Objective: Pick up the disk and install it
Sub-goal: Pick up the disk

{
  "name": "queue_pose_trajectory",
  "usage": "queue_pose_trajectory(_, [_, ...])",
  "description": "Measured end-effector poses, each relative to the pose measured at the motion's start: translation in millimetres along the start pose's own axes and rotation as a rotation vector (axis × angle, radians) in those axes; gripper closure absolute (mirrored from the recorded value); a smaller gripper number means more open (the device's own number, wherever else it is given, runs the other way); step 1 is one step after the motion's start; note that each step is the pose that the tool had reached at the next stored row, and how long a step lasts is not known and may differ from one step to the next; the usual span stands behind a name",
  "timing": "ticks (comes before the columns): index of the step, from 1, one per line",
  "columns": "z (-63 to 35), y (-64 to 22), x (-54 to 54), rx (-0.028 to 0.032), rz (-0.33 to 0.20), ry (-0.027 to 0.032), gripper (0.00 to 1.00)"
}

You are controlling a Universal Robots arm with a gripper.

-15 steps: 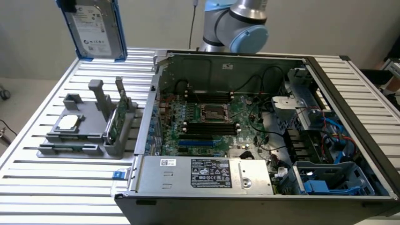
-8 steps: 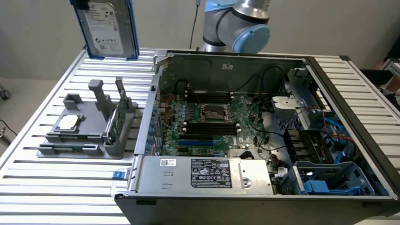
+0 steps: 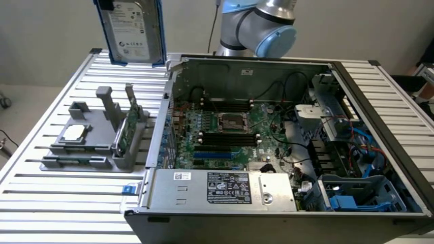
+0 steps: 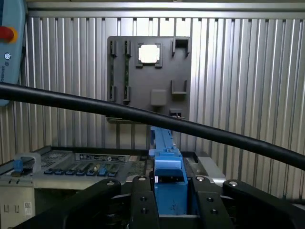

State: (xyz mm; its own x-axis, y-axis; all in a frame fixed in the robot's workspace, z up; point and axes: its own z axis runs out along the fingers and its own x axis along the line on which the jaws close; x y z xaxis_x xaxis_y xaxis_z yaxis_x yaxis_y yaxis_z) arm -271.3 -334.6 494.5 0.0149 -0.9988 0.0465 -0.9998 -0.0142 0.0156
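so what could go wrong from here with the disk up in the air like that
1. The end effector grips the disk by its blue carrier edge, high over the table. A slip would likely drop it near the holder with the chip and card.
2. The case is crowded with cables on the exterior view's right, so the disk could snag going in.

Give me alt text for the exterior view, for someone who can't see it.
A disk in a blue carrier hangs upright above the slatted table, near an open computer case showing its motherboard. A grey holder on the table carries a silver chip and a green card.
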Motion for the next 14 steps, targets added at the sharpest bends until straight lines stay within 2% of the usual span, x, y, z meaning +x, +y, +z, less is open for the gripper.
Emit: queue_pose_trajectory(14, [-4.0,-61.2,26.1,-0.0097,-0.001,-0.0003,0.67])
